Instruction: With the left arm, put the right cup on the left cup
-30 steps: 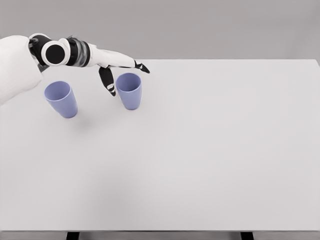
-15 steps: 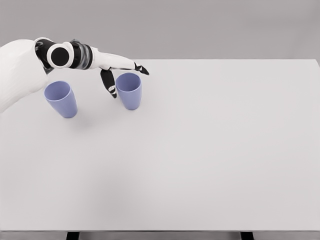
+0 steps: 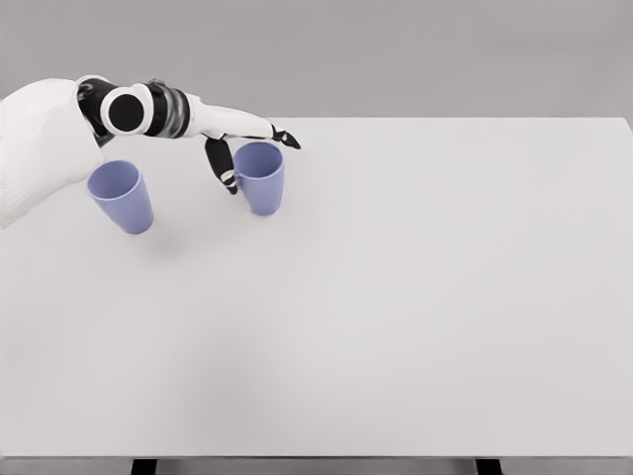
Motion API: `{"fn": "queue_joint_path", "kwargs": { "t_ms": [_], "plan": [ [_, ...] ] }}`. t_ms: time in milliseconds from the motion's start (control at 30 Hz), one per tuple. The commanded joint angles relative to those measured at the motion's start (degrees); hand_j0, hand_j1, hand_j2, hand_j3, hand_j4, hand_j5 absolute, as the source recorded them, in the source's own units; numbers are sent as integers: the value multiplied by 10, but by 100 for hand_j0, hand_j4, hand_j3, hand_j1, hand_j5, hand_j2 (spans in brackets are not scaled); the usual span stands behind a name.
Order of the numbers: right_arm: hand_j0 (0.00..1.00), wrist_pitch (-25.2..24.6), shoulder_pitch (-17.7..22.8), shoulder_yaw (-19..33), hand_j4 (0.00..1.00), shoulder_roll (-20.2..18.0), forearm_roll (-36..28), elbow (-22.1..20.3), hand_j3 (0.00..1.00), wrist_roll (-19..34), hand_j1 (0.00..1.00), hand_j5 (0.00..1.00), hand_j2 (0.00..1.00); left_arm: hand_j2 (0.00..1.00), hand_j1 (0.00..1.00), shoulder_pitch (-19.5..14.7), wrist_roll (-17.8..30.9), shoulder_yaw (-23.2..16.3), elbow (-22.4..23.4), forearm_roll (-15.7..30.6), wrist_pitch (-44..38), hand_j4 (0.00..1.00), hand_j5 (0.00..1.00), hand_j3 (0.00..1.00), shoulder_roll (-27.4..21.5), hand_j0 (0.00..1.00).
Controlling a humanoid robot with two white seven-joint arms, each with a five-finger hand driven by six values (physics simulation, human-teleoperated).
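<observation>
The left hand (image 3: 237,143) is seen at the far left part of the white bench (image 3: 396,297), its arm entering from the picture's left. Its fingers (image 3: 220,163) are spread around the right cup (image 3: 260,178): the thumb hangs down against the cup's left side and the other fingers reach past the rim behind it. Whether the cup is firmly gripped cannot be told. Compared with the frames before, the hand has been moved slightly to the right and closer to the cup, so that the thumb, formerly just beside the cup's wall, now appears to touch it. The right cup has been shifted a little to the right and looks slightly tilted. The left cup (image 3: 121,196) has stayed where it was, well apart to the left, standing upright.
</observation>
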State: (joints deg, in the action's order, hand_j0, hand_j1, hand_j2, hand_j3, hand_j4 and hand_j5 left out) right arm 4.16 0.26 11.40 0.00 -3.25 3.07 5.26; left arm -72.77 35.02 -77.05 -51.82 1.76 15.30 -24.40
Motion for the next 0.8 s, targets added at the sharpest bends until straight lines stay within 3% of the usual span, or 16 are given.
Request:
{"fn": "queue_joint_path", "kwargs": {
  "t_ms": [0, 200, 433, 767],
  "plan": [
    [100, 1, 1, 0, 100, 0, 0, 0, 100, 0, 100, 100, 100, 100, 100, 0, 0, 1, -1, 2, -1, 100, 100, 100, 1, 100],
    [100, 1, 1, 0, 100, 0, 0, 0, 100, 0, 100, 100, 100, 98, 98, -1, 0, 1, -6, 2, -1, 98, 98, 98, 0, 98],
    [100, 0, 0, 0, 100, 0, 0, 0, 100, 0, 100, 100, 100, 79, 79, -1, 0, 2, -23, 5, 0, 79, 79, 79, -3, 79],
    [100, 0, 0, 0, 100, 0, 0, 0, 100, 0, 100, 100, 100, 69, 69, -2, 0, 2, -24, 6, -1, 69, 69, 69, -8, 69]
  ]
}}
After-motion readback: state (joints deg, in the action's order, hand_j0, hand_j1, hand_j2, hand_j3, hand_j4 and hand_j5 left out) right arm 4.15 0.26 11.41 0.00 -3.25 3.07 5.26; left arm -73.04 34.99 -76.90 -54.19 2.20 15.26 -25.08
